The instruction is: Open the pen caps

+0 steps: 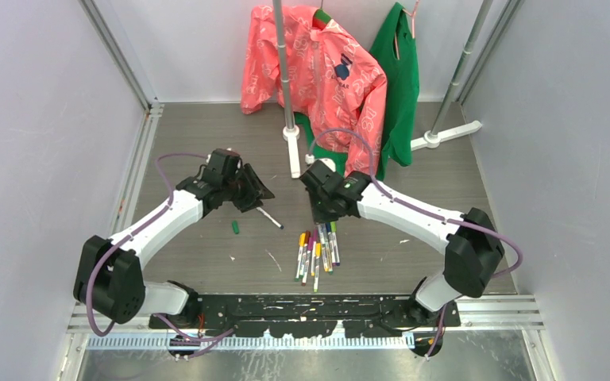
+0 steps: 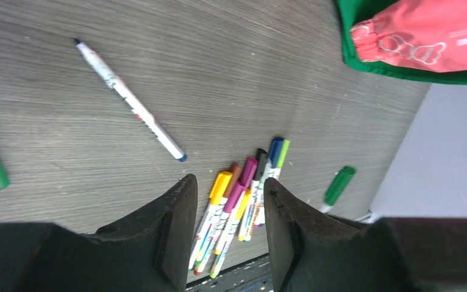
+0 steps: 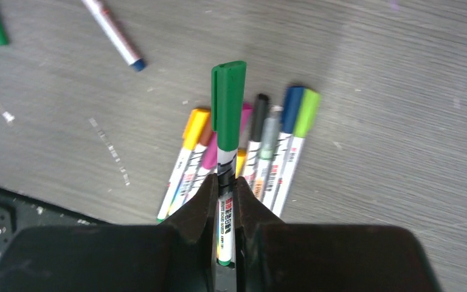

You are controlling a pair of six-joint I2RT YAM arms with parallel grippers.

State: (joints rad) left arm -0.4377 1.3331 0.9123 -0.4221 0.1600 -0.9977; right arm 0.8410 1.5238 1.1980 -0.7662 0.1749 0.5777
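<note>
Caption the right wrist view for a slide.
Right fingers clamp a green-capped pen by its barrel over the capped pens on the table.

the pens lie bunched side by side on the table, before the arm bases. a lone pen lies to their left, a loose cap further left, both near the left gripper. the held pen sits in the right gripper over the bunch's far end. garments hang behind.
</note>
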